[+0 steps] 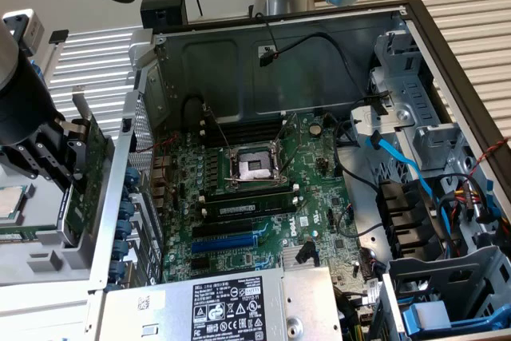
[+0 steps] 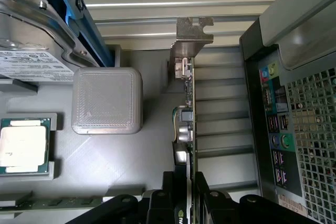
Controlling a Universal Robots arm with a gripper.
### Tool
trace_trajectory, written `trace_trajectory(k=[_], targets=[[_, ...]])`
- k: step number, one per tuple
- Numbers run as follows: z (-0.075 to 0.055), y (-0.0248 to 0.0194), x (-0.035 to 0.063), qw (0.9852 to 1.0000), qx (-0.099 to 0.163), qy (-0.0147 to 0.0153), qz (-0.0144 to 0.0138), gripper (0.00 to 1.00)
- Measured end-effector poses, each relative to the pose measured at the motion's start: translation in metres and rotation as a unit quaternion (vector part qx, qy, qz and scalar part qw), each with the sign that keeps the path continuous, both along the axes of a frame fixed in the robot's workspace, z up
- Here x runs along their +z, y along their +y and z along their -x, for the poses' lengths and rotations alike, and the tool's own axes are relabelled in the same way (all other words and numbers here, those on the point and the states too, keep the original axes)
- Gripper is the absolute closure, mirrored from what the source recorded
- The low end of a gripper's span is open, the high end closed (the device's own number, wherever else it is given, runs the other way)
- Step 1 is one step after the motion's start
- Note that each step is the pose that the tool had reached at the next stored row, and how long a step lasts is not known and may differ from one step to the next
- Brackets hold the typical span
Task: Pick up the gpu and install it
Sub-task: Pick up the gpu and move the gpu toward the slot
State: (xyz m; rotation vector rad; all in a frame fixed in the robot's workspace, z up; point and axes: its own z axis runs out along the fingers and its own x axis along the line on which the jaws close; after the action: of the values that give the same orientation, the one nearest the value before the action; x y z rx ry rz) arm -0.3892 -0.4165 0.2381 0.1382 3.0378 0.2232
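I see a pale table of long ribbed slats [image 1: 88,57]. Two things lie directly on it. The open computer case [image 1: 319,53] lies on its side, toward the exterior view's right. Just beside it, on the exterior view's left, sits a grey plastic tray [image 2: 131,166]. In the tray lie a processor [image 2: 23,148] in a square pocket and a hard drive [image 2: 31,30]. The gpu [image 2: 185,124] stands on edge at the tray's side near the case; I cannot tell if it touches the tray.
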Motion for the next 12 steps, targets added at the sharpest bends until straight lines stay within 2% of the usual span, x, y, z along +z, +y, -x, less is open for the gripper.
trace_trajectory(k=[12], targets=[[0.0000,0.0000,0.0000,1.0000,0.000,0.0000,0.0000,0.73]])
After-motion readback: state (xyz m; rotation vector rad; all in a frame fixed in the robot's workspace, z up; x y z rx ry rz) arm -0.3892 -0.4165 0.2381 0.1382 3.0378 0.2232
